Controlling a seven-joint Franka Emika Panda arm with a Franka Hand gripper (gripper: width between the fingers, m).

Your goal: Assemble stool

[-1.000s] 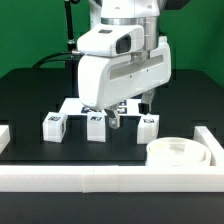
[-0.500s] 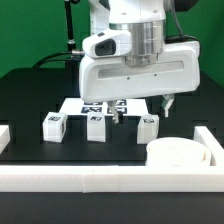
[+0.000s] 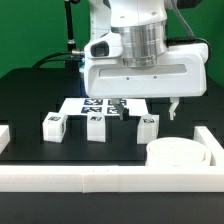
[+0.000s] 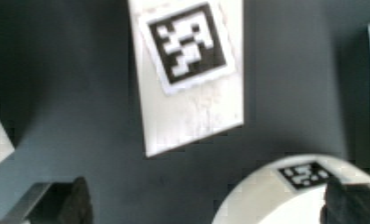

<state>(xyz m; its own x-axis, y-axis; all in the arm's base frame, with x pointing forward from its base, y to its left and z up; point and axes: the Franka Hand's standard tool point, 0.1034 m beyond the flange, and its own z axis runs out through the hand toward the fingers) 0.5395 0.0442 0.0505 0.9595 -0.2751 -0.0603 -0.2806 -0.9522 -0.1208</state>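
The round white seat disc [image 3: 180, 152] lies at the front on the exterior view's right. Three short white legs with tags lie in a row: left [image 3: 54, 124], middle [image 3: 96, 125], right [image 3: 148, 124]. My gripper [image 3: 147, 108] hangs open and empty above the right leg, its fingers spread wide to either side. In the wrist view the right leg [image 4: 187, 75] lies below with its tag showing. The tagged seat rim [image 4: 315, 190] reaches in beside one dark fingertip [image 4: 363, 205]. The gripper [image 4: 212, 205] holds nothing.
The marker board [image 3: 95, 104] lies behind the legs, partly hidden by the arm. White border rails run along the front [image 3: 110, 178], the exterior view's left [image 3: 4, 135] and right [image 3: 212, 140]. The black table [image 3: 30, 95] lies underneath.
The arm has moved toward the exterior view's right, over the right leg. The hand has turned, so the fingers now stand spread side to side. The parts have not moved.
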